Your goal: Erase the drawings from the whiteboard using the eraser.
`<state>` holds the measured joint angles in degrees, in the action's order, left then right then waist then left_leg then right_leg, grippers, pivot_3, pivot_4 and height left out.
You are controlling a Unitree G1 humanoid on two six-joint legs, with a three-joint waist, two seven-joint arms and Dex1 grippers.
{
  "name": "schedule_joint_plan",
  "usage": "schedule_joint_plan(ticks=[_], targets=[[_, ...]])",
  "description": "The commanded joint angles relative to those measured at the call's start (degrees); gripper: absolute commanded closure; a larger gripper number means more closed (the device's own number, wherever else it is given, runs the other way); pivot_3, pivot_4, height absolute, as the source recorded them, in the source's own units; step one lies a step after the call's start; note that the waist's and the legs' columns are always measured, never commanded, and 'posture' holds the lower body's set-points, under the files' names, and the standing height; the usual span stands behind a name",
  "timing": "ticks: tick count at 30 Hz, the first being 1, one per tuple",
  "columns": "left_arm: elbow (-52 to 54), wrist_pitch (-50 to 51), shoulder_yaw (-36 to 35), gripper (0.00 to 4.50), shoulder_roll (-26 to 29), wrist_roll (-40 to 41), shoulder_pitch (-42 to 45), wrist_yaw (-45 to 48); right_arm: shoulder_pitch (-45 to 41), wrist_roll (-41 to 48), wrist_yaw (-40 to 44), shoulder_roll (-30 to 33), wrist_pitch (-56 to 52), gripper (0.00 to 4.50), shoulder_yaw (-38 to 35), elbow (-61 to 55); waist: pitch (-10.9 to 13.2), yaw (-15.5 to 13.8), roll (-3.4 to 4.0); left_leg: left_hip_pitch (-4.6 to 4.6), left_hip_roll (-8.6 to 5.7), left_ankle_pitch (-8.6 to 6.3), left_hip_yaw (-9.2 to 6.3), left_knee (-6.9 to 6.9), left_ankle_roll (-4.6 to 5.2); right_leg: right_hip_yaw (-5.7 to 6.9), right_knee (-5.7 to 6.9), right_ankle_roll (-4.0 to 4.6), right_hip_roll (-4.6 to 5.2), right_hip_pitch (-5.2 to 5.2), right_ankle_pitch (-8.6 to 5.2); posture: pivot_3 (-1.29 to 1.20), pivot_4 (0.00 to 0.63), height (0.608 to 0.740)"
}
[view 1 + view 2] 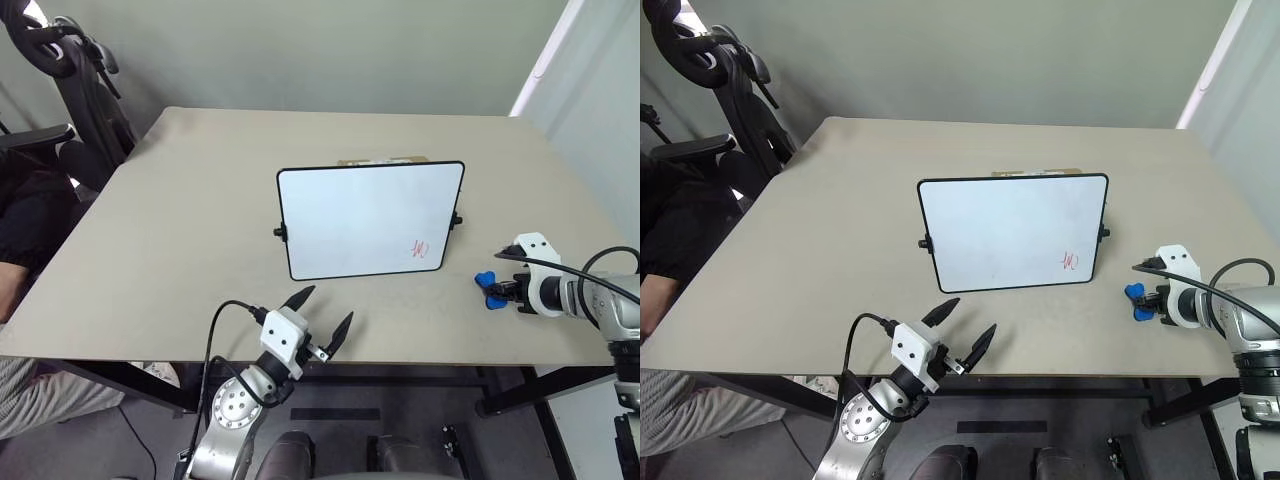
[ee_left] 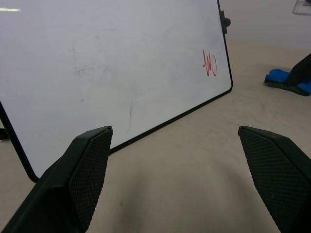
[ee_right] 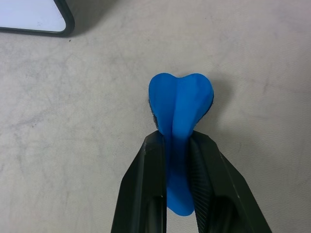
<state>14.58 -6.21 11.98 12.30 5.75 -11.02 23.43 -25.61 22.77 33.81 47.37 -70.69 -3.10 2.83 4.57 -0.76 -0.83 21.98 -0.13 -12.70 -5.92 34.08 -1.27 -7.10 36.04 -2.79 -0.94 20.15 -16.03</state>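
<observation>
Bright, even indoor light, soft shadows.
Faint glare streak across the whiteboard (image 2: pixel 112 63) in the left wrist view; short dark shadow under the eraser (image 3: pixel 180 104) on the table (image 1: pixel 180 220); sharp in the head views, slightly soft on near fingers (image 2: pixel 82 179) up close.

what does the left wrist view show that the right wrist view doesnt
Left wrist view alone: the small red marker scribble on the board face, and the left end effector with fingers spread open. Right wrist view: the right end effector shut on the bright blue chunky eraser. Both share the eraser, the black-framed white whiteboard and the beige tabletop.
</observation>
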Motion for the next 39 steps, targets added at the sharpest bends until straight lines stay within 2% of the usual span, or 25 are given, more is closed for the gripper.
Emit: schedule_joint_plan(ticks=[1,8,15,24,28,39], targets=[[2.25,-0.58,-0.04,0.0,-0.09,0.12,0.32,0.0,0.51,0.22,-0.46,1.73,-1.01,3.98,-2.67,-4.91,0.0,-0.02,0.0,0.01,0.0,0.0,0.0,0.0,-0.01,0.0,0.0,0.0,0.0,0.0,0.0,0.0,0.15,0.73],[0.7,-0.67,0.31,0.0,-0.34,0.04,1.37,0.25,1.89,5.41,-0.65,-0.75,-4.54,3.98,-8.5,-22.34,0.0,0.0,0.0,0.03,-0.01,-0.02,0.01,0.0,-0.04,0.0,-0.01,0.03,-0.03,0.01,-0.05,0.0,0.15,0.73],[-0.28,-0.82,0.34,0.0,-0.58,-0.18,2.31,0.22,1.34,7.61,-4.57,-10.57,-1.87,3.98,-7.12,-33.71,-0.01,0.24,-0.03,-0.05,0.0,0.05,0.01,0.02,0.08,-0.12,0.0,0.18,-0.09,0.09,-0.13,0.0,0.15,0.73],[0.91,-0.37,0.18,0.0,-0.24,0.21,1.79,0.36,0.87,2.3,-11.42,-20.3,7.12,3.98,-3.16,-26.74,-0.13,0.11,0.06,-0.05,-0.03,0.07,0.01,0.02,0.21,-0.25,-0.07,0.0,-0.05,0.27,0.05,0.0,0.15,0.73],[1.32,-0.35,0.34,0.0,-0.25,0.23,1.4,0.23,0.66,0.39,-12.85,-21.02,9.06,3.98,-2.37,-22.88,-0.14,0.1,0.08,-0.03,-0.03,0.04,0.01,0.0,0.2,-0.3,-0.06,-0.21,-0.06,0.31,0.21,0.0,0.15,0.73],[1.77,-0.47,0.53,0.0,-0.49,0.23,0.89,0.11,0.79,-2.98,-13.13,-20.69,11.68,3.98,0.47,-16.56,-0.14,0.32,0.11,-0.02,-0.04,-0.16,0.03,-0.02,-0.11,-0.43,-0.05,0.01,-0.09,0.33,0.33,0.0,0.15,0.73]])
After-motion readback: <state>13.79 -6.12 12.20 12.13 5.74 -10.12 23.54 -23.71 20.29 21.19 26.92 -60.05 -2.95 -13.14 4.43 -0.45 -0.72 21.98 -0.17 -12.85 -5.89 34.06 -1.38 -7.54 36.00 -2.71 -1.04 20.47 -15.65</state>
